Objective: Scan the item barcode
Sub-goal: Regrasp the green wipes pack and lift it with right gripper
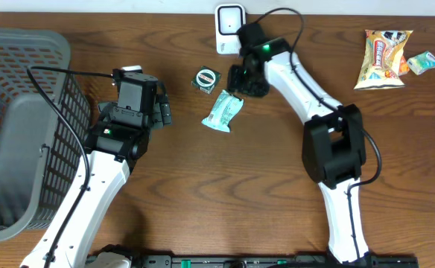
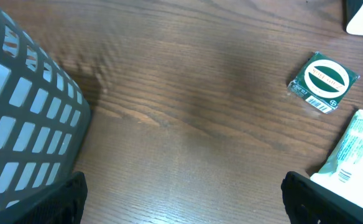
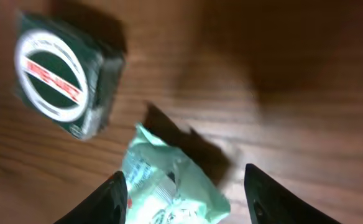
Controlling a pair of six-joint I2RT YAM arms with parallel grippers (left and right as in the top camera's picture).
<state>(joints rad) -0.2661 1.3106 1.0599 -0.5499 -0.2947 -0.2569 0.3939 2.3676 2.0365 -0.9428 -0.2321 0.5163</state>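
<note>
Packet (image 1: 223, 112), crinkly mint-green plastic, lies between parted right fingers (image 3: 110, 202); left fingers (image 2: 318, 202) spread wide.

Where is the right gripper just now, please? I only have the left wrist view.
Observer: The right gripper hangs over the upper end of the packet.
Operator: Is it gripping the packet?
Observer: It doesn't look so. Its fingers stand open on either side of the packet's end, with a gap on one side.
Operator: Is anything lying further right?
Observer: Yes, a yellow bag lies at the table's far right, away from both arms.
</note>
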